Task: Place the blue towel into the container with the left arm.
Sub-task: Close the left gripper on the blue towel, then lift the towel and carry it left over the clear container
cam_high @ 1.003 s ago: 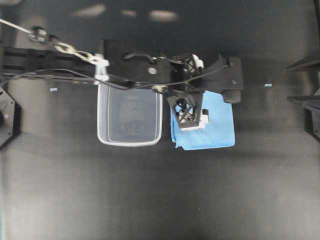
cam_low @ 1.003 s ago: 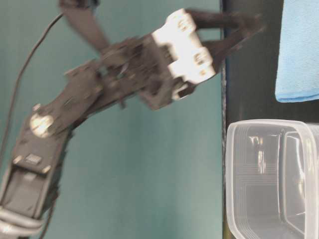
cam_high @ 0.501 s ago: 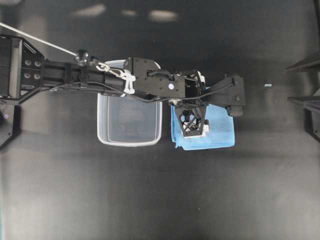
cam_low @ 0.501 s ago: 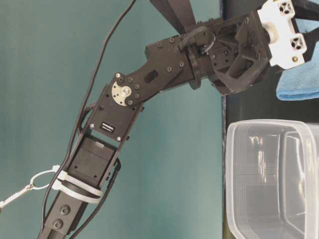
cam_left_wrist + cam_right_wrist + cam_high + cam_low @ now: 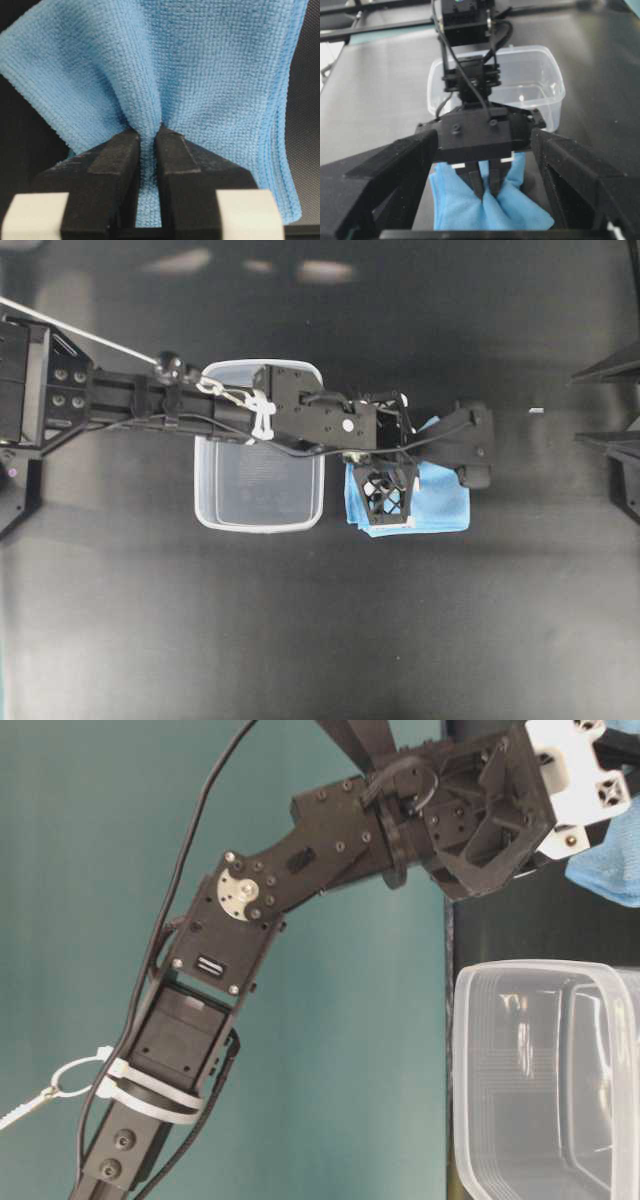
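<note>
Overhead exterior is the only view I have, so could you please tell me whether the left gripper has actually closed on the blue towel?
Observer: Yes. In the left wrist view the left gripper is shut on a pinched fold of the blue towel, with fabric squeezed between its fingers.
Operator: Thank you. Is the towel off the table?
Observer: Only partly, it seems. The right wrist view shows it gathered up into a peak at the fingertips, while its outer edges look to be lying on the table.
Operator: The arm hides one end of the container for me. Is there anything inside?
Observer: Not that I can see. The right wrist view shows most of the container, and nothing is visible inside.
</note>
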Action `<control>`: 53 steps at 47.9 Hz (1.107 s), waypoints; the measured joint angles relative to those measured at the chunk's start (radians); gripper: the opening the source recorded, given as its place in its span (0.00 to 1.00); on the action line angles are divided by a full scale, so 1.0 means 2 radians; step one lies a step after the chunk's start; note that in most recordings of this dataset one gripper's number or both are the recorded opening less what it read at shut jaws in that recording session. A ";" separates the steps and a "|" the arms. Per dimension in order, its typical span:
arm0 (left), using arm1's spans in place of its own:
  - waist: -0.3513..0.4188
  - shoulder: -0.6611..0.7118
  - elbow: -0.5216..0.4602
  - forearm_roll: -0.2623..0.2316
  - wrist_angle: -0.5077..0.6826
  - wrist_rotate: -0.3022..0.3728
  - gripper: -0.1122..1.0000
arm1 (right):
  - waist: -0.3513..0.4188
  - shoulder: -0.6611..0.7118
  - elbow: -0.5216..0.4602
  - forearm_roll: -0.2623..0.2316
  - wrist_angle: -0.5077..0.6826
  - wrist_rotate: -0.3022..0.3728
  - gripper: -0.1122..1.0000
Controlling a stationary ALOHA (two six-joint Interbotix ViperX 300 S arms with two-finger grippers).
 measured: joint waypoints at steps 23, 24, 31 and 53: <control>0.028 -0.146 -0.030 0.000 0.106 0.022 0.15 | -0.001 0.000 0.000 0.000 -0.004 0.000 0.76; 0.028 -0.153 -0.025 0.001 0.115 0.023 0.15 | -0.001 0.000 0.000 0.000 -0.005 0.000 0.76; 0.027 -0.199 0.019 0.001 0.169 0.025 0.15 | -0.001 0.000 0.002 -0.001 -0.010 0.000 0.76; 0.029 -0.320 0.233 0.001 0.127 0.025 0.15 | 0.000 0.000 0.005 0.000 -0.015 0.000 0.76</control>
